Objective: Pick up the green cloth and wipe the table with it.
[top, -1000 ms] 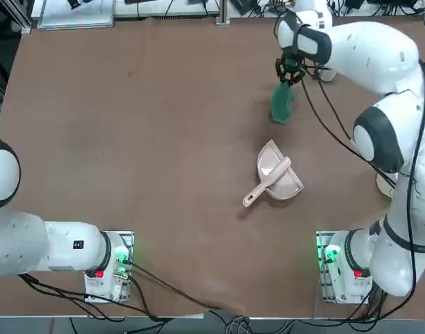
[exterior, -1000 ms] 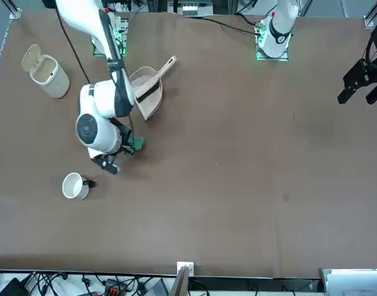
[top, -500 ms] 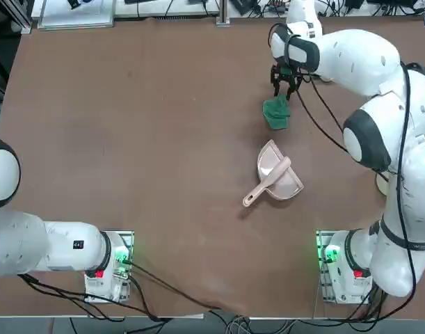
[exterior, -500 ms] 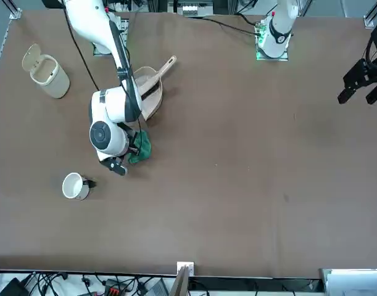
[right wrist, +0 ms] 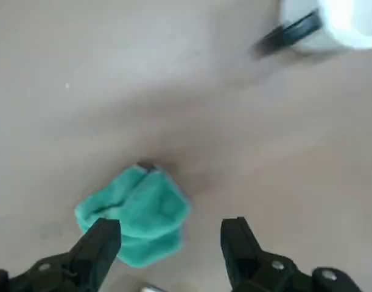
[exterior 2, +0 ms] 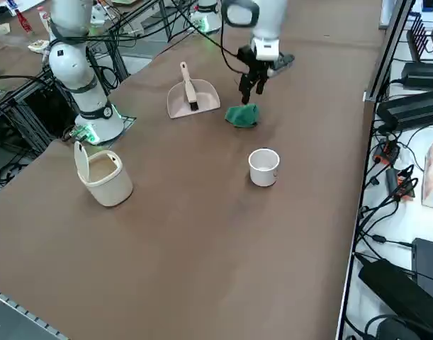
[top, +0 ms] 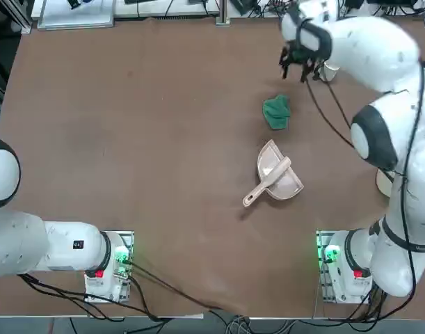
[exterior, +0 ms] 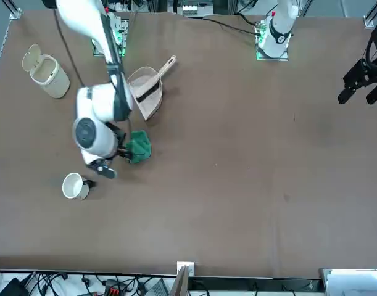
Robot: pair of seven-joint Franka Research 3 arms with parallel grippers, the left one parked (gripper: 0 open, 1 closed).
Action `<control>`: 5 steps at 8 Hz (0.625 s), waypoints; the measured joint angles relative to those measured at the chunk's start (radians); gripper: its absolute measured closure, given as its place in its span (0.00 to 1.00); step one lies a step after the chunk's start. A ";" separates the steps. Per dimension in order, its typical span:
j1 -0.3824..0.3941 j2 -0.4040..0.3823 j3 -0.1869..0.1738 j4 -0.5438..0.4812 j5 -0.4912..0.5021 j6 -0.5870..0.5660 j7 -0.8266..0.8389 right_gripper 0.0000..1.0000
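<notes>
The green cloth (top: 276, 111) lies in a bunched heap on the brown table (top: 149, 139), just beyond the beige dustpan (top: 276, 174). My right gripper (top: 295, 64) hangs above the table a little past the cloth, toward the far right. It is open and holds nothing. In the right wrist view the cloth (right wrist: 134, 213) rests on the table below, close to one finger (right wrist: 97, 243), and touches neither finger. From the right side the gripper (exterior 2: 253, 83) is clearly above the cloth (exterior 2: 242, 115).
A white mug (exterior 2: 263, 167) stands on the table near the cloth, on the side away from the dustpan (exterior 2: 191, 95). A beige bin with a hinged lid (exterior 2: 103, 173) stands near the right arm's base.
A second ago the gripper held the cloth hanging. It set the cloth down, let go, then rose and drew back toward the far edge.
</notes>
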 joint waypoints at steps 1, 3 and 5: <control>-0.002 -0.062 -0.045 0.008 -0.022 -0.051 -0.063 0.00; -0.007 -0.186 -0.139 0.013 -0.074 -0.121 -0.209 0.00; -0.009 -0.246 -0.201 0.021 -0.092 -0.139 -0.288 0.00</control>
